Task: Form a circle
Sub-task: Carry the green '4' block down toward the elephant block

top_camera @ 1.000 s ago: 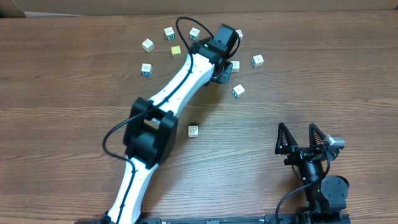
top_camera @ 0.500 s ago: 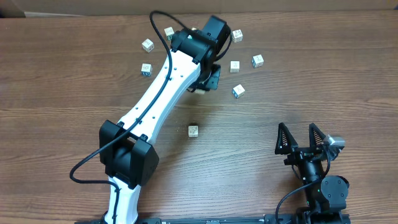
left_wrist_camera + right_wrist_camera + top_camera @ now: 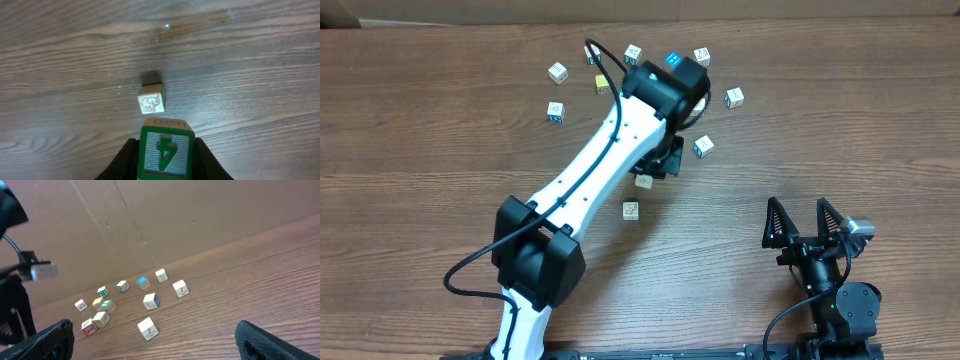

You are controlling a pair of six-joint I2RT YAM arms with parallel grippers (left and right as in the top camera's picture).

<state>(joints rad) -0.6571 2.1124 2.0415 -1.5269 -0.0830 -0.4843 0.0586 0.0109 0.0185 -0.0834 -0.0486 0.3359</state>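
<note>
At the middle of the tabletop (image 3: 440,150), the left arm reaches in over the loose arc of blocks. The left fingers (image 3: 124,162) are closed narrow on the green 4 block (image 3: 165,152), clamping its two side faces, number face toward the wrist camera. It looks lifted off the wood, though I can't confirm the height.

The elephant block (image 3: 151,102) sits flat on the tabletop just ahead of the held block, apart from it and nearly in line with the fingers. From overhead it is the lone block (image 3: 631,210) on the robot's side of the arc.

The other blocks curve around the far side, from the left-end block (image 3: 555,110) round to the right-end block (image 3: 703,146). Open gaps lie on both near flanks, either side of the elephant block.

The cube has no long axis, so only the drop spot matters, probably one of those flank gaps.

The right fingers (image 3: 776,225) are spread wide and empty, parked well apart at the near right. The left arm is clearly nearer.
</note>
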